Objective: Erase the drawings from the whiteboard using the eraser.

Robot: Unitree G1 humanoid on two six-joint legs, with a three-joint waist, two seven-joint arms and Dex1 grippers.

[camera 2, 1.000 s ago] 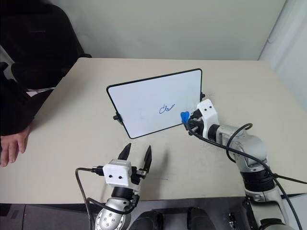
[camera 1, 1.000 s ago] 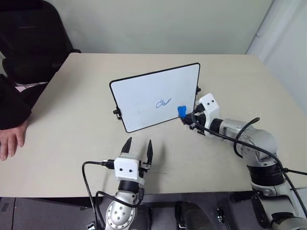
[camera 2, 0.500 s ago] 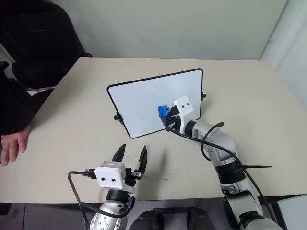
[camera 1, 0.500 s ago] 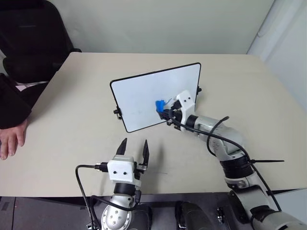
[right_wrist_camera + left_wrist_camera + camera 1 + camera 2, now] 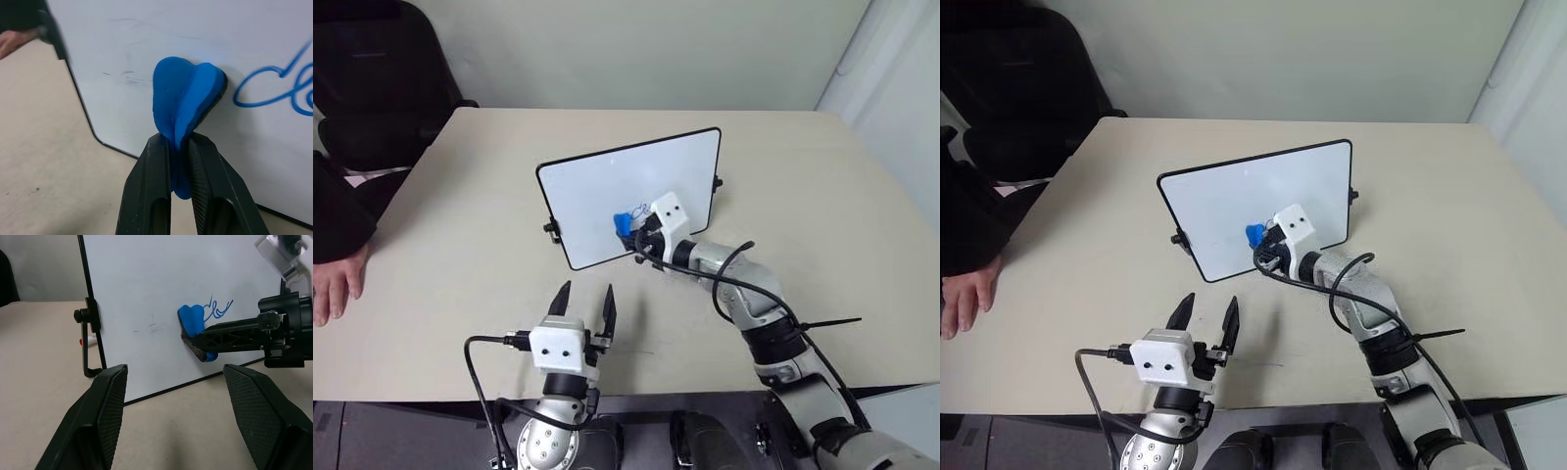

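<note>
Blue foam is what the eraser appears to be made of: it is folded and squashed between the closed fingers of the right gripper, so it is judged soft, light and easily deformed. It is pressed against the face of the whiteboard, just beside the drawings, a small blue squiggle that is not yet wiped. A grip near the eraser's lower end, as seen here, leaves the free part to bear on the board; a grip nearer the middle would probably give firmer pressure, since the foam may buckle under a push. The whiteboard is propped upright at a tilt on the beige table, held by black clips at its short sides; it is judged light and liable to slide or tip if pushed hard. The left gripper is held apart from the board, its fingers spread wide and empty. A person's hand rests on the table's far left edge.
</note>
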